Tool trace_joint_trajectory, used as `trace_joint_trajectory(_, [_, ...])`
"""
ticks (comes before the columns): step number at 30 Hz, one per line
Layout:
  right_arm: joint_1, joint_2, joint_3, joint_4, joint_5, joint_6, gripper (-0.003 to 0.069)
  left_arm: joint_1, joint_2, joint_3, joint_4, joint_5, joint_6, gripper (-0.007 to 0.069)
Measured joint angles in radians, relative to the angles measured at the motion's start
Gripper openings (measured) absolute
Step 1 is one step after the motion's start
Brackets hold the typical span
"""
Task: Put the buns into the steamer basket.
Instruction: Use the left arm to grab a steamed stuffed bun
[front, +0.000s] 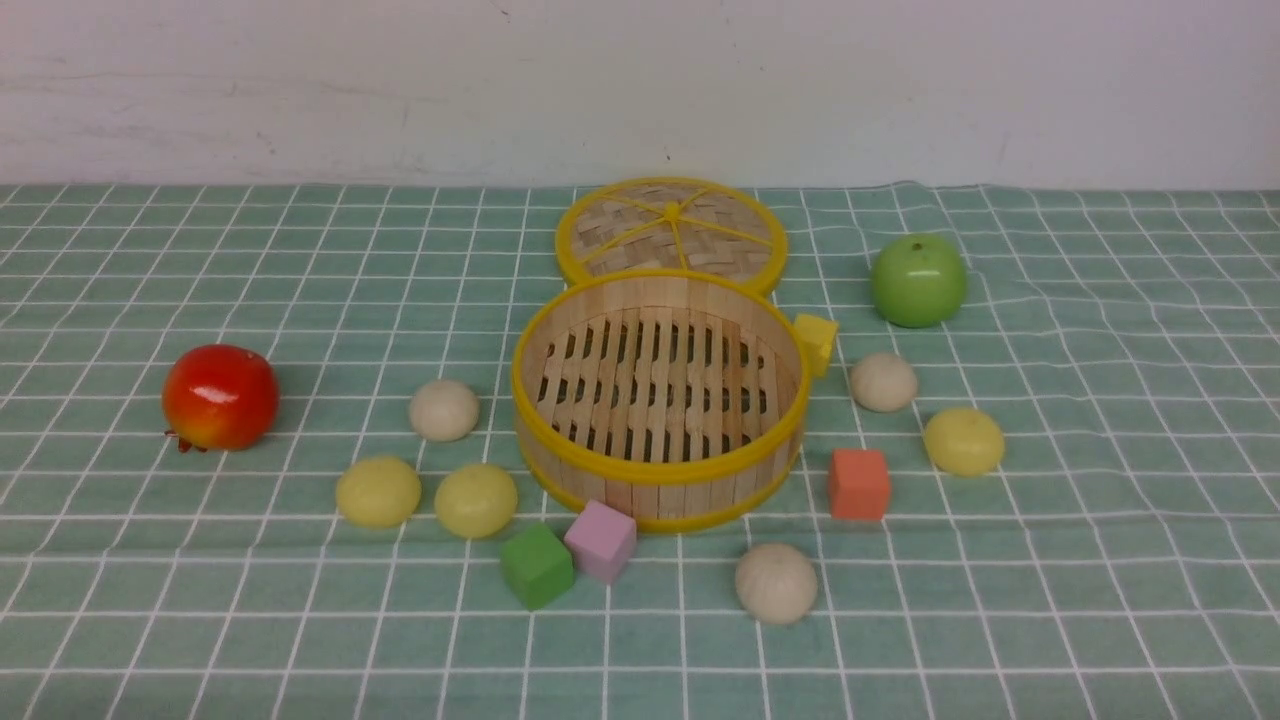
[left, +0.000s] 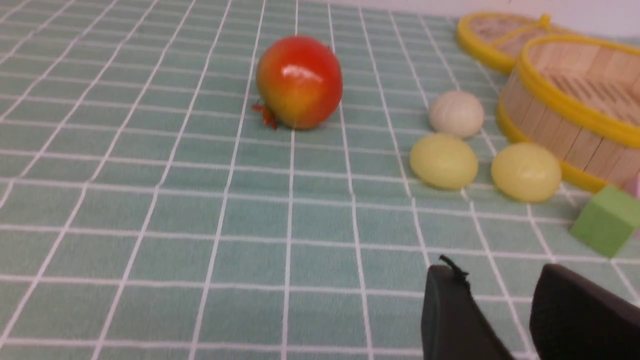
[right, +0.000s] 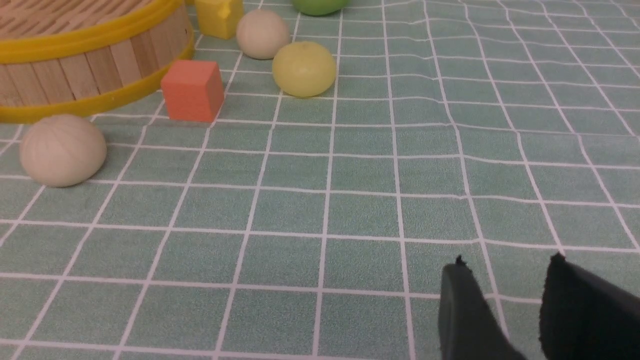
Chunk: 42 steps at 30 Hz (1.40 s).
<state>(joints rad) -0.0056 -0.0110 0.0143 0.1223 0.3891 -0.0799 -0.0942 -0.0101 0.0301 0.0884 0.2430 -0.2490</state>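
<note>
The steamer basket (front: 655, 465) stands empty mid-table. Several buns lie on the cloth around it. To its left are an off-white bun (front: 444, 410) and two yellow buns (front: 378, 491) (front: 476, 500). Right of it lie an off-white bun (front: 883, 381) and a yellow bun (front: 963, 441), and another off-white bun (front: 776, 583) sits in front. Neither arm shows in the front view. My left gripper (left: 497, 270) is open over bare cloth, short of the yellow buns (left: 443, 161). My right gripper (right: 507, 261) is open too, well away from the nearest off-white bun (right: 62, 150).
The woven lid (front: 672, 232) lies behind the basket. A red pomegranate (front: 220, 396) sits far left, a green apple (front: 918, 280) back right. Yellow (front: 815, 340), orange (front: 858, 484), pink (front: 600, 540) and green (front: 537, 565) cubes lie close around the basket.
</note>
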Motion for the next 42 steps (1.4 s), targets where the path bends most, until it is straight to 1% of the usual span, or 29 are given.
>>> trace_joint_trajectory(4, [0.000, 0.000, 0.000, 0.000, 0.000, 0.000, 0.0238, 0.000, 0.000, 0.000, -0.072, -0.053, -0.015, 0.0238])
trace_joint_trajectory(9, [0.000, 0.000, 0.000, 0.000, 0.000, 0.000, 0.0238, 0.000, 0.000, 0.000, -0.206, -0.137, -0.068, 0.0238])
trace_joint_trajectory(11, [0.000, 0.000, 0.000, 0.000, 0.000, 0.000, 0.0238, 0.000, 0.000, 0.000, -0.231, -0.172, -0.074, 0.0238])
trace_joint_trajectory(18, [0.000, 0.000, 0.000, 0.000, 0.000, 0.000, 0.0238, 0.000, 0.000, 0.000, -0.243, -0.204, -0.074, 0.0238])
trace_joint_trajectory(24, [0.000, 0.000, 0.000, 0.000, 0.000, 0.000, 0.0238, 0.000, 0.000, 0.000, -0.211, -0.236, -0.074, 0.0238])
trace_joint_trajectory(35, [0.000, 0.000, 0.000, 0.000, 0.000, 0.000, 0.0238, 0.000, 0.000, 0.000, -0.204, -0.446, -0.074, 0.0238])
trace_joint_trajectory(39, [0.000, 0.000, 0.000, 0.002, 0.000, 0.000, 0.0238, 0.000, 0.000, -0.008, -0.204, -0.449, -0.073, 0.0238])
trace_joint_trajectory(42, [0.000, 0.000, 0.000, 0.002, 0.000, 0.000, 0.0238, 0.000, 0.000, -0.061, -0.204, -0.426, -0.040, 0.0238])
